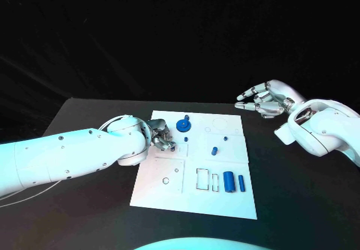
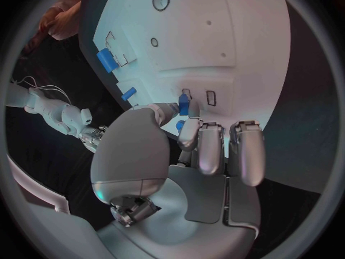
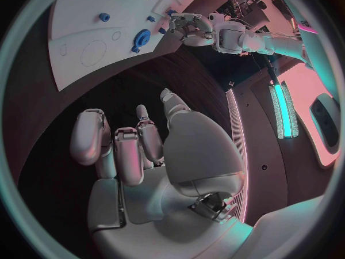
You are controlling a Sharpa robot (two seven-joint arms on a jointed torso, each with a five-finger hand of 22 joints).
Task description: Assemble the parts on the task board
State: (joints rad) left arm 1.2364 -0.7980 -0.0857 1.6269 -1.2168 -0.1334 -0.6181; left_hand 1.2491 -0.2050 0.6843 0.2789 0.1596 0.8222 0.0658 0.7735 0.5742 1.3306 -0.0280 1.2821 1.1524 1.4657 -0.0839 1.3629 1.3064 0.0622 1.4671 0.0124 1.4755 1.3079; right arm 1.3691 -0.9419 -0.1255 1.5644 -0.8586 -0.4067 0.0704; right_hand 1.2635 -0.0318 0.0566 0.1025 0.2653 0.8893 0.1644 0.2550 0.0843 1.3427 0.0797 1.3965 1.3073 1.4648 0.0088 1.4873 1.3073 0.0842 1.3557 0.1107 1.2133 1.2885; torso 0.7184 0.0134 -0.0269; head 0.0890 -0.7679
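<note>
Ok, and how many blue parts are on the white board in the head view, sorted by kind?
Blue wheel: 1
Large blue cylinders: 2
Small blue pegs: 4
Total: 7

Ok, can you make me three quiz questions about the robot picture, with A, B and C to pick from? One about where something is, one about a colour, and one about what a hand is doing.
1. Where is the right hand?
A. Above the black table, beside the task board
B. On the board's middle
C. Under the table

2. What colour are the small parts on the board?
A. Red
B. Blue
C. Yellow

3. What does the right hand hold?
A. A part
B. A cup
C. Nothing

Answers: 1 A, it hangs off the board's far corner; 2 B, the pieces look blue against the white plate; 3 C, its wrist view shows nothing in its fingers.
</note>
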